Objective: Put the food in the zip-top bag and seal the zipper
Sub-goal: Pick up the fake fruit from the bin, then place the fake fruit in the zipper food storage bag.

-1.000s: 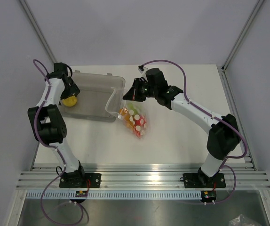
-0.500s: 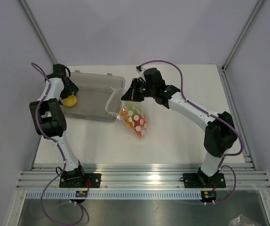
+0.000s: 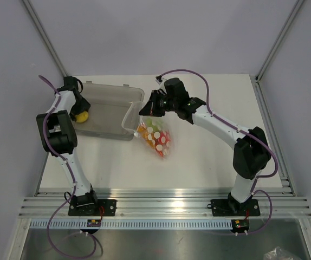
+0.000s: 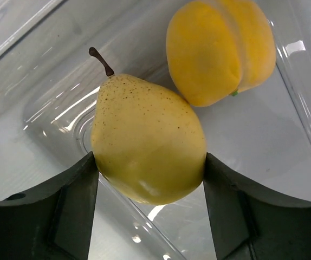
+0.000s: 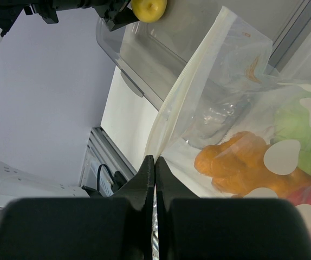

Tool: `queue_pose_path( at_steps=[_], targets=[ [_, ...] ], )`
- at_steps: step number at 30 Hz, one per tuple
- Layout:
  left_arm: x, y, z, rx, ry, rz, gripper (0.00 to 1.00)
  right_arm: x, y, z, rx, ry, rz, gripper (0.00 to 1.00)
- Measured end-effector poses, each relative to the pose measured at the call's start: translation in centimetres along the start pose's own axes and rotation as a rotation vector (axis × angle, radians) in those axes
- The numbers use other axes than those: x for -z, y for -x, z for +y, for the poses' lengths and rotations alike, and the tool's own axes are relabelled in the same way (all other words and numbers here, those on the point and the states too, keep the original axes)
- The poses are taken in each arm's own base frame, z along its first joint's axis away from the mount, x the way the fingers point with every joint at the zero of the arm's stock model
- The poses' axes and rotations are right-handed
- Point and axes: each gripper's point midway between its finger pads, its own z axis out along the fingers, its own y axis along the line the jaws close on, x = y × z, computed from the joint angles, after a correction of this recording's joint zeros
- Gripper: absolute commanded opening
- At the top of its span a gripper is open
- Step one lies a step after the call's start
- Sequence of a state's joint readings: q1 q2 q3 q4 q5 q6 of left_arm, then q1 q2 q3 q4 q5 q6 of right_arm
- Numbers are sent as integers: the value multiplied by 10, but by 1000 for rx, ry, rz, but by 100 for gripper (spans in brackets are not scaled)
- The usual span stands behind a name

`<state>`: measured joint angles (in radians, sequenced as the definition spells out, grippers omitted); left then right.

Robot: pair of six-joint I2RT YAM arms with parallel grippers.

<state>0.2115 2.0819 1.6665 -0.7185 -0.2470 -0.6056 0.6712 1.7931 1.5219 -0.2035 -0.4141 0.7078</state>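
Note:
The clear dotted zip-top bag (image 3: 156,138) lies on the table beside the bin, with orange (image 5: 235,162), green (image 5: 299,127) and red (image 5: 302,214) food inside. My right gripper (image 3: 144,110) is shut on the bag's pale zipper edge (image 5: 169,116) and holds the mouth up; its jaws (image 5: 154,161) pinch the strip. My left gripper (image 3: 81,112) is inside the grey bin, shut on a yellow pear (image 4: 147,146), with a finger on each side. A second round yellow piece (image 4: 220,49) lies just beyond it.
The grey translucent bin (image 3: 112,108) stands at the back left, its right wall touching the raised bag mouth. The bin's clear wall (image 4: 296,81) is close on the left of my left gripper. Metal rails run along the table's near edge (image 3: 166,203).
My right gripper has shifted a little left with the bag edge in it. My left arm's elbow has swung slightly; its gripper stays in the bin's left end with the pear.

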Motion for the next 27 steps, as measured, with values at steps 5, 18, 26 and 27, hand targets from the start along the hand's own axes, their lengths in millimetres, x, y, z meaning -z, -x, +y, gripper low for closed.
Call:
queue_pose_path(
  at_steps=[5, 18, 26, 27],
  targets=[
    [18, -5, 2, -15, -37, 8, 40, 0, 0, 0, -3, -1, 0, 0],
    [240, -22, -53, -252, -557, -175, 38, 0, 0, 0, -4, -1, 0, 0],
    [283, -139, -83, -511, -869, 127, 36, 1, -1, 0, -4, -1, 0, 0],
    [282, -153, -84, -524, -892, 175, 35, 2, -1, 0, -4, 0, -1, 0]
  ],
)
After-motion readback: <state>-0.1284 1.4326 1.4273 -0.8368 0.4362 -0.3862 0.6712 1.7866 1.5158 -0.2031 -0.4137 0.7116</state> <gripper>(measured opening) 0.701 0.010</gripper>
